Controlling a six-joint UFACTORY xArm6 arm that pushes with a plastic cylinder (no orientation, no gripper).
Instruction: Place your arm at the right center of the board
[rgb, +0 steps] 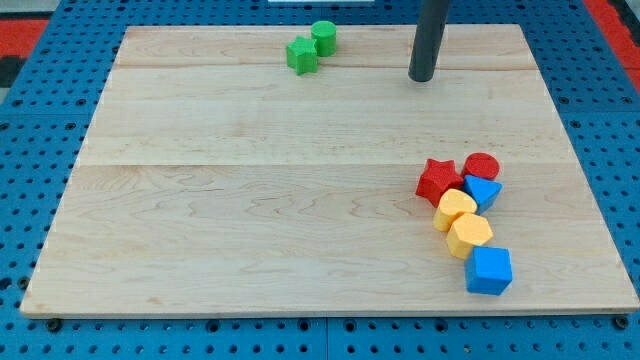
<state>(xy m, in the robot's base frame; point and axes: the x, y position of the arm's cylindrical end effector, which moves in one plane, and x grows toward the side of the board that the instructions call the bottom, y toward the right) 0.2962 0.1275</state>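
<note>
My tip is the lower end of a dark rod that comes down from the view's top, right of centre on the wooden board. It touches no block. A cluster of blocks lies well below it at the view's right: a red star, a red cylinder, a blue triangle-like block, two yellow blocks, and a blue cube. A green star and a green cylinder sit together at the top, left of my tip.
The board rests on a blue pegboard surface with rows of holes. A red area shows at the view's top corners.
</note>
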